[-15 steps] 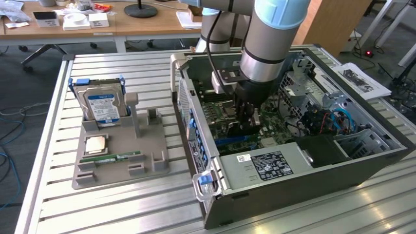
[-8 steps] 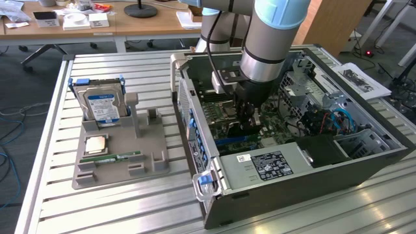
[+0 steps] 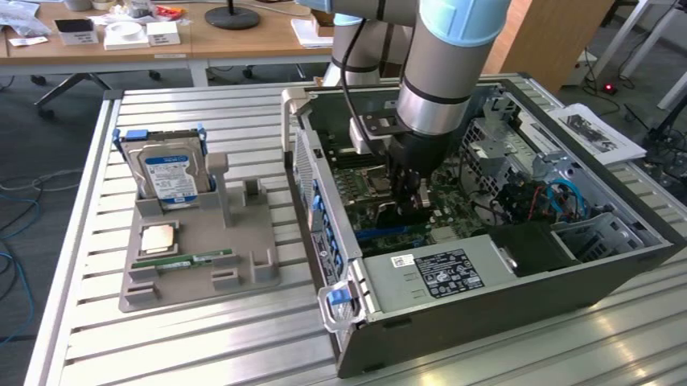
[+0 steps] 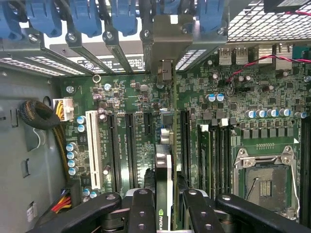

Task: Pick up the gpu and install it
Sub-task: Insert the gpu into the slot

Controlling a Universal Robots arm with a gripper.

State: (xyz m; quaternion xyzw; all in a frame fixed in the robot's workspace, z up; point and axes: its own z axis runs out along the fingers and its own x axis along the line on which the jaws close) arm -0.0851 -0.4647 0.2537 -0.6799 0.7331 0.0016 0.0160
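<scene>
Wrist view shows the gripper (image 4: 167,195) pinching the gpu (image 4: 164,170) between its black fingers (image 4: 143,206), the jaws closed onto the card's two flat faces. The card stands on edge above the green motherboard (image 4: 121,97). Its long axis runs parallel to the black expansion slots (image 4: 130,145). Its metal bracket (image 4: 167,41) points at the case's rear wall, against the row of slot openings with blue latches (image 4: 85,17). Whether the lower edge sits in a slot cannot be told.

In the exterior view the arm (image 3: 451,56) reaches straight down into the open computer case (image 3: 516,281), and the gpu (image 3: 400,214) sits low inside it, under the gripper (image 3: 413,193). The case lies on its side on a slatted aluminium table (image 3: 215,338). On the exterior view's left, a grey tray (image 3: 252,269) holds an upright hard drive (image 3: 170,175) and a flat memory stick (image 3: 193,260). Behind the table stand wooden desks (image 3: 215,40), and cables trail across the floor (image 3: 22,201).
</scene>
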